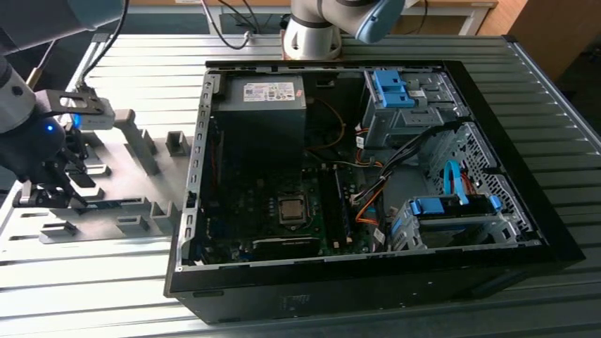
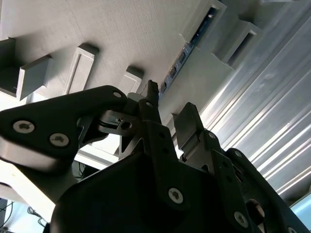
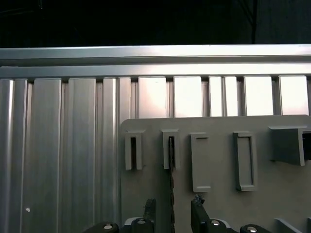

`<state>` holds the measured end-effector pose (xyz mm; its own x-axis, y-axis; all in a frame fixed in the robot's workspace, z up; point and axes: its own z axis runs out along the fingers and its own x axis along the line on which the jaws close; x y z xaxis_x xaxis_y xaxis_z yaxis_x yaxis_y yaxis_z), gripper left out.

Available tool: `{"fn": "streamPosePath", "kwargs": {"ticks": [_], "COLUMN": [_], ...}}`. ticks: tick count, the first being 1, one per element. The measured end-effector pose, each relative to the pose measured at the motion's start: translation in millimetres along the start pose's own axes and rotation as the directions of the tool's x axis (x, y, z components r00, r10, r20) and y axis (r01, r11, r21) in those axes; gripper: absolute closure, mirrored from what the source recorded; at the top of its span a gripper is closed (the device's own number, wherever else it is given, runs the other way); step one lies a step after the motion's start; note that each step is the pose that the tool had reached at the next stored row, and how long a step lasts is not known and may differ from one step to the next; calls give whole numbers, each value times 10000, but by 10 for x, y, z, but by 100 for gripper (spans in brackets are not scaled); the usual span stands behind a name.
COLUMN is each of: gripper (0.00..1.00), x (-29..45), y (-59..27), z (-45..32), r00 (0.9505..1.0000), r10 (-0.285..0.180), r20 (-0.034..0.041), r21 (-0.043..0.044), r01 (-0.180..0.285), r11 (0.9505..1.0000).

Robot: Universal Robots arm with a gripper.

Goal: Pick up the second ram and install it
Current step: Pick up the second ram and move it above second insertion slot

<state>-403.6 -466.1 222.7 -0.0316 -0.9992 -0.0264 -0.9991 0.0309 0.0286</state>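
The second ram [image 3: 171, 170] stands on edge in a slot of the grey fixture plate [image 3: 218, 204], seen as a thin dark strip. In the second wrist view the ram's [image 2: 187, 48] blue-green board lies in the slot. My gripper [image 3: 172, 208] is open, with one finger on each side of the stick and a gap to both. In the exterior view the gripper [image 1: 66, 197] hangs low over the plate at the exterior view's left, with the ram [image 1: 105, 204] just beside it.
The open computer case [image 1: 197, 183] lies at the exterior view's right of the plate, with its motherboard and processor socket [image 1: 291, 210] exposed. Grey fixture blocks [image 1: 141, 148] rise from the plate. Cables and blue drive cages [image 1: 446, 208] crowd the case's far side.
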Motion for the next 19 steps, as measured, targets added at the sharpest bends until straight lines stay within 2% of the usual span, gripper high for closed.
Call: {"fn": "streamPosePath", "kwargs": {"ticks": [9,19], "gripper": [58,60], "x": [16,27], "y": [-5,-8], "z": [140,244], "r00": [10000,10000], "r10": [-1,-1], "r20": [0,1], "r21": [1,10], "r01": [1,1], "r11": [10000,10000]}}
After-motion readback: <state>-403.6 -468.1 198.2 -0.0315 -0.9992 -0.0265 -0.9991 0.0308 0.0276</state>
